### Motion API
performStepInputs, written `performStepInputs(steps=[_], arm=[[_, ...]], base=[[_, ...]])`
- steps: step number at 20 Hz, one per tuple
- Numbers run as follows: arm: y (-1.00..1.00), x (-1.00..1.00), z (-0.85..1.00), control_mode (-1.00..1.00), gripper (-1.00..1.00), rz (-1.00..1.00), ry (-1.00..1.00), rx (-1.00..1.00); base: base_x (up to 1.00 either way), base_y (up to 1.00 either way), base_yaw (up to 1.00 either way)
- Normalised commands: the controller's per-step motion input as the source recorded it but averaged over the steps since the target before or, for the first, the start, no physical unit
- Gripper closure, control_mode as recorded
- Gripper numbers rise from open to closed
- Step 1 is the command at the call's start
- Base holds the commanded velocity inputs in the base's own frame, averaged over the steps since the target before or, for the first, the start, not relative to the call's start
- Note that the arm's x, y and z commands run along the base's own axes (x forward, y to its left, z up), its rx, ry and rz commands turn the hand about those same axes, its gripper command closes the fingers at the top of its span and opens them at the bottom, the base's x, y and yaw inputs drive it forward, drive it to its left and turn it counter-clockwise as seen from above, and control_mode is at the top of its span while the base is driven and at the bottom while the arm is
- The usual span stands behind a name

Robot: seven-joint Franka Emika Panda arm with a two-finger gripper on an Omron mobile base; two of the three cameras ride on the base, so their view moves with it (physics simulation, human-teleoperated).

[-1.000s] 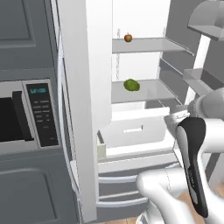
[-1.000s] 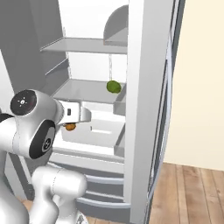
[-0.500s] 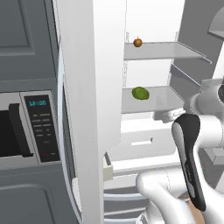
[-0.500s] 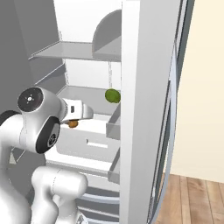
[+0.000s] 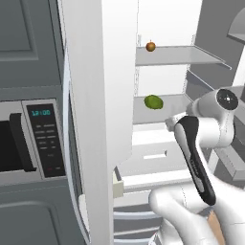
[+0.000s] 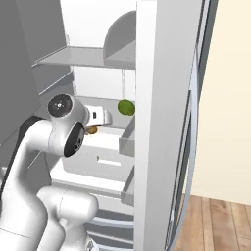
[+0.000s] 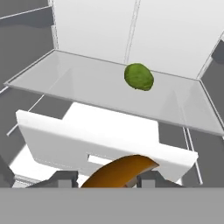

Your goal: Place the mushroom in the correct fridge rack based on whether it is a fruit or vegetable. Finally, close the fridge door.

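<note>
Mushroom carried at the open fridge

Mushroom (image 7: 118, 171) sat clamped between my jaws, its brown cap bulging up between the 2 dark finger tips in the hand view; the right base view showed it as a small brown spot at the tip of my gripper (image 6: 93, 129). I held it out ahead of me, in front of the fridge and still short of the white drawer (image 7: 105, 142), because the racks lay straight in front and the hold kept the cap from dropping before a rack was chosen.

The glass shelf (image 7: 78, 87) above the drawer carried 1 green round item (image 7: 139, 76), lying toward the back wall. A higher shelf (image 5: 177, 55) carried 1 small brown-red item (image 5: 150, 46). Which of these was fruit and which vegetable I could not tell from here, so I judged the sorting step not yet settled.

The fridge door (image 6: 164, 122) stood wide open on my right, its grey bins (image 6: 128, 142) facing inward; it had to stay open while my arm reached inside. Closing it was left for last, and I judged my arm would need to come clear of the opening first.
</note>
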Motion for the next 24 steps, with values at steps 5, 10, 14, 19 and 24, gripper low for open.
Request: performStepInputs(steps=[5,10,14,19,24], arm=[[0.20,0.79,-0.22,-1.00,1.00,0.03,0.00,0.00],[0.25,0.92,-0.24,-1.00,1.00,0.01,0.00,0.00],[0.01,0.83,-0.21,-1.00,1.00,0.03,0.00,0.00],[0.00,0.67,-0.32,-1.00,1.00,0.02,0.00,0.00],[0.02,0.65,-0.34,-1.00,1.00,0.01,0.00,0.00]], base=[[0.00,0.00,0.00],[0.00,0.00,0.00],[0.00,0.00,0.00],[0.00,0.00,0.00],[0.00,0.00,0.00]])
